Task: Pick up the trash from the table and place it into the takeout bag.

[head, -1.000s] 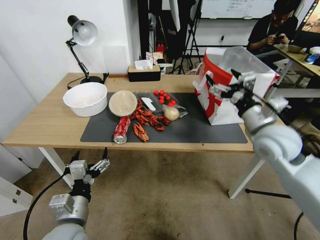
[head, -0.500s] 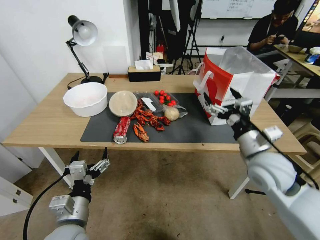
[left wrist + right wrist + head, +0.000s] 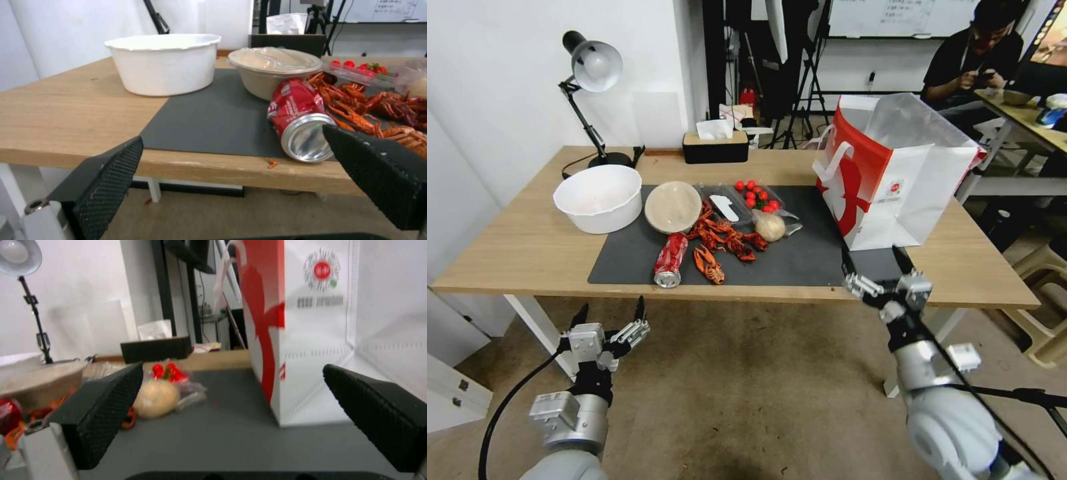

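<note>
Your right gripper (image 3: 875, 262) hangs at the near edge of the long light-wood table (image 3: 520, 247), jaws spread wide with nothing between them. From it, the large white paper takeout bag with red sides (image 3: 894, 183) stands upright at about 12 o'clock on the table's right half, its near corner on the dark grey mat (image 3: 800, 260). The right wrist view shows the bag's small red round logo (image 3: 321, 270) ahead and the black mesh fingertips (image 3: 106, 410) well apart.

Your left gripper (image 3: 610, 313) sits low, below the table's front edge, at about 7 o'clock from the mat; it is also released and empty, its fingers (image 3: 104, 186) spread.

Trash on the mat:
- Crushed red soda can (image 3: 670, 260), lying on its side near the mat's front edge, silver end toward you. It is at 12 to 1 o'clock from the left gripper.
- Round beige bowl with a clear lid (image 3: 672, 207), at 12 o'clock from the can, just beside it.
- Beige ball in clear wrap (image 3: 771, 227), at 2 o'clock from the can, between the red crayfish shells (image 3: 724, 240) and the bag.

Also on the table: a large white plastic bowl (image 3: 599, 198) at 9 o'clock from the beige bowl, a clear tray of cherry tomatoes (image 3: 756, 195), a black desk lamp (image 3: 590, 93) and a black tissue box (image 3: 715, 147) along the far edge.
</note>
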Controlling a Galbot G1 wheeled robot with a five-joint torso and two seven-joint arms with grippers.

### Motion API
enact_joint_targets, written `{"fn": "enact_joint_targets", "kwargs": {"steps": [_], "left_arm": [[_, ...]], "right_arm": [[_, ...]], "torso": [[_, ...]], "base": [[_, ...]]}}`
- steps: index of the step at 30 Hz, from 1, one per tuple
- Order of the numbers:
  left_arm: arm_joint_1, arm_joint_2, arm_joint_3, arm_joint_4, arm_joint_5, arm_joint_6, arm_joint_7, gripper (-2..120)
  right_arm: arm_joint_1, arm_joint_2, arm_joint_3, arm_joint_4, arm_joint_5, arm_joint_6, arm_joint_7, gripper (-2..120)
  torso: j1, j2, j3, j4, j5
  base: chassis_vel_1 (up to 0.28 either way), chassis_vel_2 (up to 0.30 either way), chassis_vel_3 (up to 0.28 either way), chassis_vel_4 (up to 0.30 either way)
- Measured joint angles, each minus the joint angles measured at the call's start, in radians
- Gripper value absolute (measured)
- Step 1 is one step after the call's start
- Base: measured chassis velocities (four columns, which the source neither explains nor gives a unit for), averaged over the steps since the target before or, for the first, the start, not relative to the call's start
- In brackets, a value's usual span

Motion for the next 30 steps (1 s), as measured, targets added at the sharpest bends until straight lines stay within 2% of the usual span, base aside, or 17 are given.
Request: {"fn": "enact_joint_targets", "kwargs": {"steps": [5,11,23,30], "left_arm": [[-0.002,0.006,0.0,0.003,0.0,0.0,0.007,100],[-0.004,0.009,0.001,0.009,0.0,0.001,0.011,100],[-0.011,0.009,0.001,0.019,-0.002,0.001,0.011,100],[-0.009,0.004,0.005,0.023,0.005,-0.001,0.011,100]], "right_arm": [[-0.089,0.062,-0.017,-0.012,-0.04,0.055,-0.018,100],[-0.146,0.083,-0.05,-0.023,-0.049,0.068,-0.047,100],[-0.124,0.083,-0.071,-0.03,-0.04,0.033,-0.039,100],[-0.018,0.072,-0.107,-0.054,-0.003,-0.018,-0.048,100]], "torso": [[0.0,0.0,0.0,0.0003,0.0001],[0.0,0.0,0.0,0.0002,0.0002],[0.0,0.0,0.0,0.0002,0.0002],[0.0,0.0,0.0,0.0003,0.0002]], "base": [[0.0,0.0,0.0,0.0],[0.0,0.0,0.0,0.0],[0.0,0.0,0.0,0.0],[0.0,0.0,0.0,0.0]]}}
